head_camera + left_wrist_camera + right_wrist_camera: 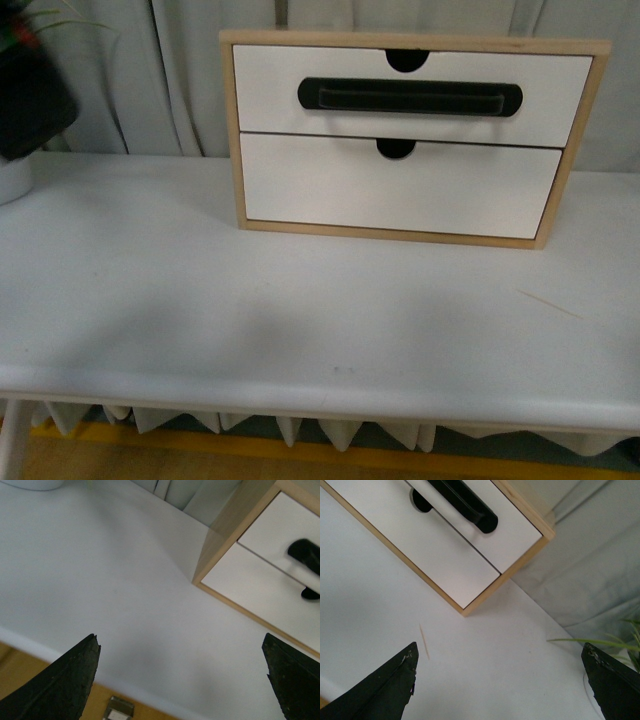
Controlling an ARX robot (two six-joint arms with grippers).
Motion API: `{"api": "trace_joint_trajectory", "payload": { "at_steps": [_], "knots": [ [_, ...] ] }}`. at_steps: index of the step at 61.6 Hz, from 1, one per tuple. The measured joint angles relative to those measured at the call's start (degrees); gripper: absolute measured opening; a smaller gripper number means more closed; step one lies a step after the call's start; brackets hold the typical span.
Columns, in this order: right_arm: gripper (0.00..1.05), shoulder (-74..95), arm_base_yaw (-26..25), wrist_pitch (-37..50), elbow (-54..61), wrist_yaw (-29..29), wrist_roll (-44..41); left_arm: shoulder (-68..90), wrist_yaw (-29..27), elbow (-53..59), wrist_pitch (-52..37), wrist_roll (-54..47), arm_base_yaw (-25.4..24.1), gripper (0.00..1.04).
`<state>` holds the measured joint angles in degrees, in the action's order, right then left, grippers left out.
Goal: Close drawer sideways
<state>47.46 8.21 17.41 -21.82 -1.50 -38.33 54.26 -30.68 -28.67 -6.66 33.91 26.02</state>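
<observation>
The drawer (270, 90) is the upper one in a light-wood box (238, 180) at the back of the white table (300, 330). It has a white front, a long black bar handle (410, 97) and a half-round notch on top. Its front looks about level with the box frame. The left wrist view shows the box's left corner (220, 535) and the drawer (280, 525). The right wrist view shows the drawer (515, 540) and its handle (465, 502). My left gripper (180, 640) and right gripper (500, 647) are open and empty above the table, short of the box. Only part of the left one shows in the front view.
A plain white drawer front (400, 190) without a handle sits below. A thin wooden stick (548, 303) lies on the table right of centre, also in the right wrist view (424, 641). A potted plant (25, 100) stands at the far left. Grey curtain hangs behind.
</observation>
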Motion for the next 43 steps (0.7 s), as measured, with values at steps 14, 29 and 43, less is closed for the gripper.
{"api": "trace_joint_trajectory", "payload": {
  "at_steps": [14,29,43],
  "knots": [
    [0.96,-19.7,-2.3,-10.6,7.0,-1.6,8.2,-19.5,-2.9,8.0,10.4,0.3,-0.4,0.99],
    [0.72,-22.6,-6.3,-3.4,11.4,0.8,26.3,-25.7,12.1,17.6,-9.5,-21.2,-6.8,0.71],
    [0.26,-27.1,-8.0,-3.6,15.6,1.4,36.8,-32.5,19.7,22.3,-8.4,-32.4,-14.4,0.22]
  ]
}}
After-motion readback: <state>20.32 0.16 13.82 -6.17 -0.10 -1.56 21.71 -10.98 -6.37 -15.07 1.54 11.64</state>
